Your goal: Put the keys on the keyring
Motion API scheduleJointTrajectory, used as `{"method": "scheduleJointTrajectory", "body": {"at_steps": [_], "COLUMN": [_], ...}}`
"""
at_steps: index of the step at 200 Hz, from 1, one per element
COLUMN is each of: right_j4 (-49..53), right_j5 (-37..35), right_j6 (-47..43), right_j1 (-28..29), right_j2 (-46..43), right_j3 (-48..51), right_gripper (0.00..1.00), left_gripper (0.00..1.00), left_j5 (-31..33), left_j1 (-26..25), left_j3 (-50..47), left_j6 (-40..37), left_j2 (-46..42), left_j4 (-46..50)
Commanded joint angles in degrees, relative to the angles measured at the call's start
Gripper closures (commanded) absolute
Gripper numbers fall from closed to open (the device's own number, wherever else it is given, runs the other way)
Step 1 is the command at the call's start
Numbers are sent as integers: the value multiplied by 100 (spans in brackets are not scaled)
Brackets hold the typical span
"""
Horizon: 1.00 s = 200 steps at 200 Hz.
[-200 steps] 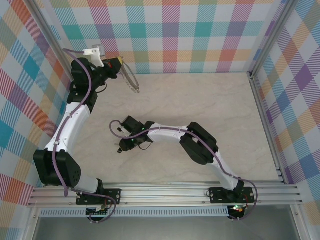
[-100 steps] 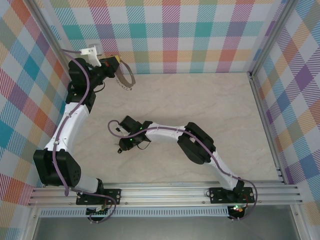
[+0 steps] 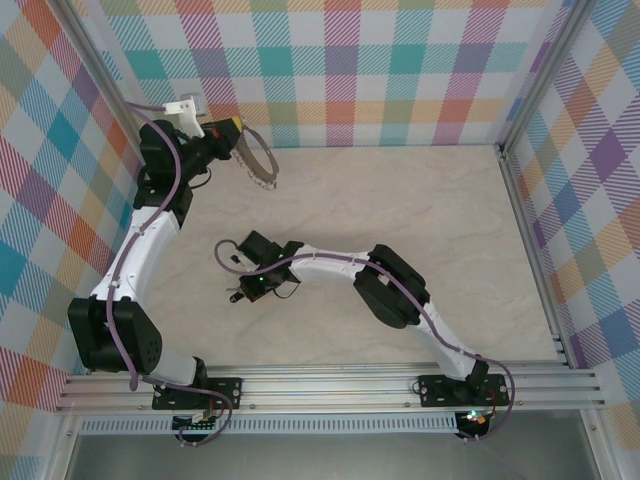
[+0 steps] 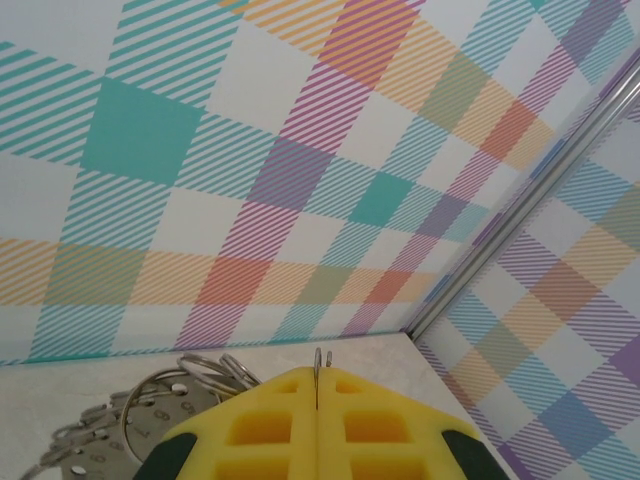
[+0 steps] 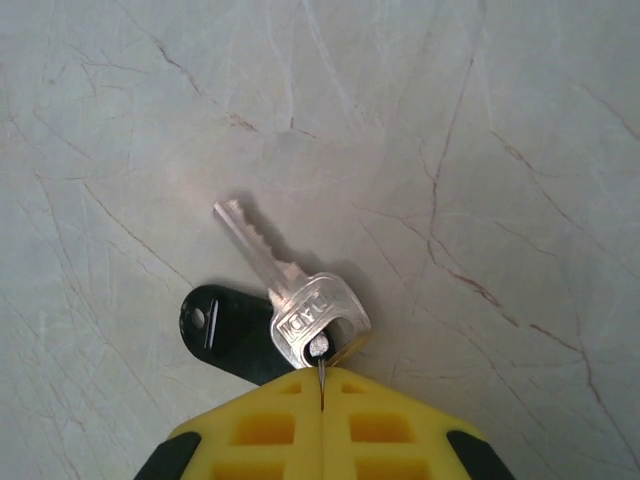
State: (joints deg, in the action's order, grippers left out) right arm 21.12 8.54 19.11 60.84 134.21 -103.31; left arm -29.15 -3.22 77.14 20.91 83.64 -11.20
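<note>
Silver-grey ring (image 3: 260,172) with a beaded edge is held clear of the worktop (image 3: 420,210) near the back left corner, its thin wire clamped between the closed yellow fingers (image 4: 260,425) of the left tool (image 3: 236,136). A silver key (image 5: 300,300) with a black tag (image 5: 215,328) is seen lying flat on the worktop. The right tool (image 5: 322,374) is pressed together at the key's head, and whether the key is gripped cannot be told.

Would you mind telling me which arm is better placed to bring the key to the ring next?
Right. Its yellow fingers are shut on the head of the small silver key lying on the marble table, while the left fingers hold the large thin silver ring raised near the far wall.
</note>
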Motion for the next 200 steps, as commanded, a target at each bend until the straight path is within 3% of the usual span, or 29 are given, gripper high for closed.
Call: {"method": "scheduleJointTrajectory", "body": {"at_steps": [1, 59, 132, 200], "right_j4": [80, -477, -816, -925], "right_j5": [-49, -280, -423, -521], "right_j6": [-9, -20, -92, 207], "right_j1": [-21, -192, -973, -1443], "right_j2": [-60, -1372, -3537, -4469], "right_j3": [-33, 1338, 4333, 5958], "right_gripper": [100, 100, 100, 100], "left_gripper": [100, 100, 100, 100], "left_j5": [-135, -331, -617, -583], "left_j1": [85, 85, -7, -261], "left_j3": [5, 25, 21, -98], "left_j6": [77, 92, 284, 166], "left_j2": [-115, -155, -269, -496], "left_j4": [-453, -418, -381, -233]}}
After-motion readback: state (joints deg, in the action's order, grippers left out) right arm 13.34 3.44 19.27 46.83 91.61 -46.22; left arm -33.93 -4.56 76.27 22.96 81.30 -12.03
